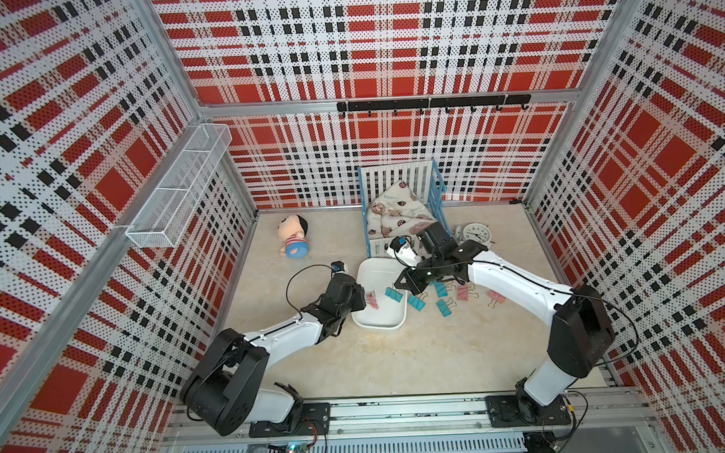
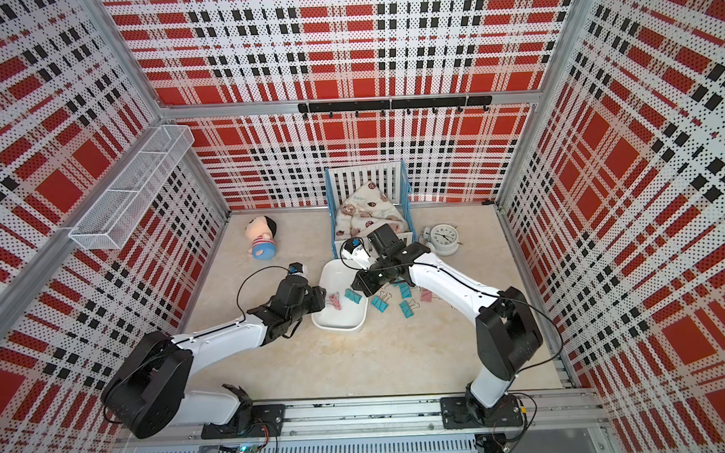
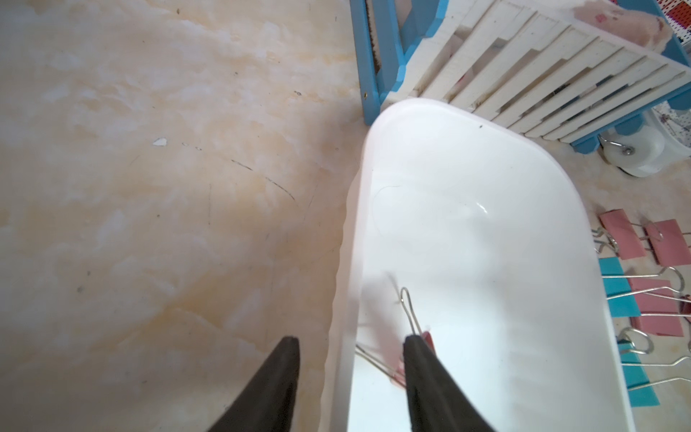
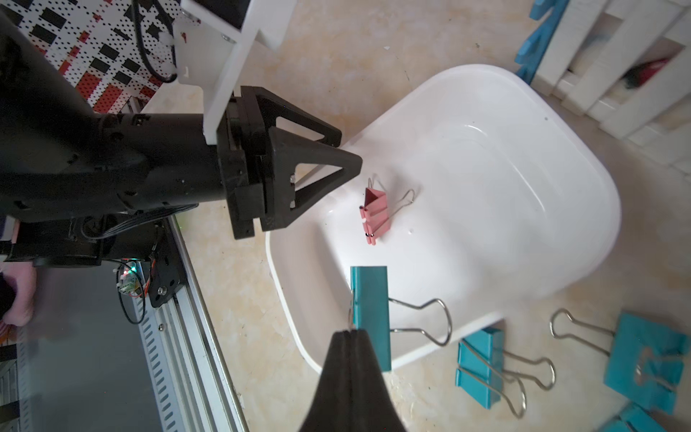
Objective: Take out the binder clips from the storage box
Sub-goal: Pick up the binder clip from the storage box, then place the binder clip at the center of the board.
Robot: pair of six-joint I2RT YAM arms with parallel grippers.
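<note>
The white storage box (image 1: pixel 376 324) lies mid-table and appears in both top views and both wrist views (image 3: pixel 467 262) (image 4: pixel 504 187). Pink binder clips (image 1: pixel 371 300) (image 4: pixel 374 215) rest inside by its left wall. My left gripper (image 3: pixel 349 338) (image 1: pixel 365 298) is open and straddles that wall, one finger outside and one inside beside the pink clips. My right gripper (image 4: pixel 351 331) (image 1: pixel 398 286) is shut on a teal binder clip (image 4: pixel 370 314) (image 2: pixel 353 295), holding it by its edge over the box's right rim. Several teal (image 1: pixel 416 302) (image 4: pixel 480 366) and pink (image 1: pixel 464 292) (image 3: pixel 622 239) clips lie on the table right of the box.
A white-and-blue crib (image 1: pixel 396 180) with a blanket stands just behind the box. An alarm clock (image 1: pixel 475 233) sits to its right and a doll (image 1: pixel 293 238) at the back left. A wire-mesh basket (image 1: pixel 177 192) hangs on the left wall and a hook rail (image 1: pixel 431 103) on the back wall.
</note>
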